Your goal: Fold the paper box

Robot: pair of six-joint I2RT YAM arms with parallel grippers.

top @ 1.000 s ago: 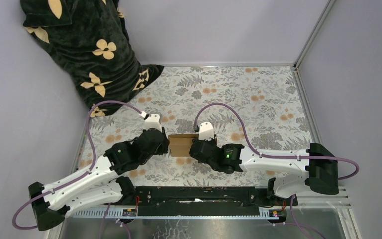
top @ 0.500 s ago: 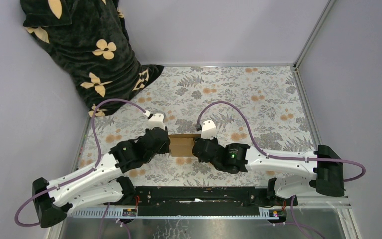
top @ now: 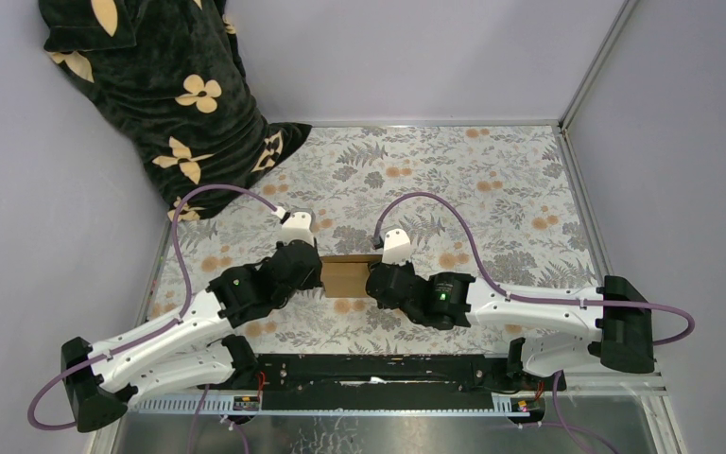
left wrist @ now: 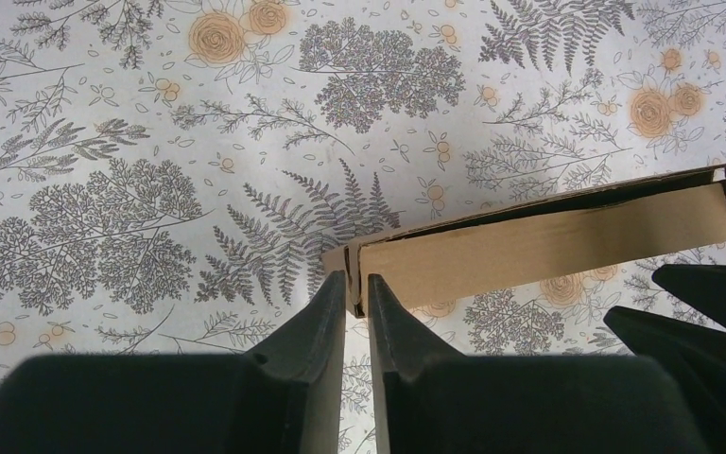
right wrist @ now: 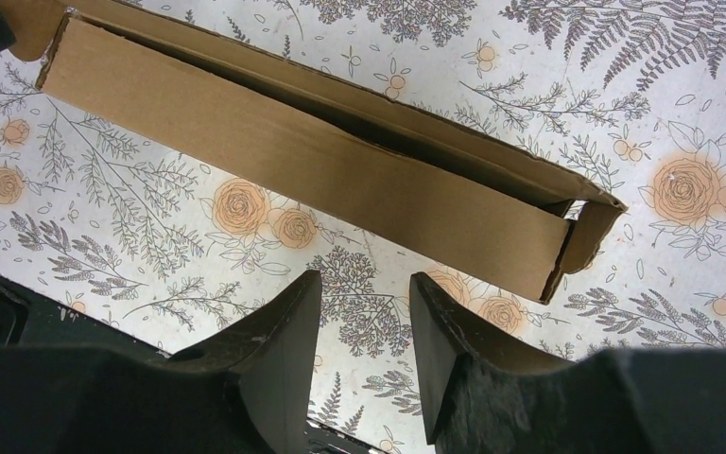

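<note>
**A:** Where do your pincers stand?

**B:** Your left gripper [left wrist: 353,280] is clenched thin on the box [left wrist: 548,244], at its corner wall. Your right gripper [right wrist: 365,276] is spread and holds nothing, just short of the other end.

**A:** And the move?

**B:** Hold the left pinch steady. Bring the right onto the loose end flap [right wrist: 591,232] and tuck it in squarely.

**A:** The box?

**B:** It's shallow, plain and brown, with its top ajar. It is held up between your wrists above the floral table [top: 492,180].

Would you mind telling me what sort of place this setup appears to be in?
Probably a lab robot cell: plain lilac walls on an aluminium frame enclose a floral-covered table, with the left arm and right arm bolted to a rail at its near edge.
</note>
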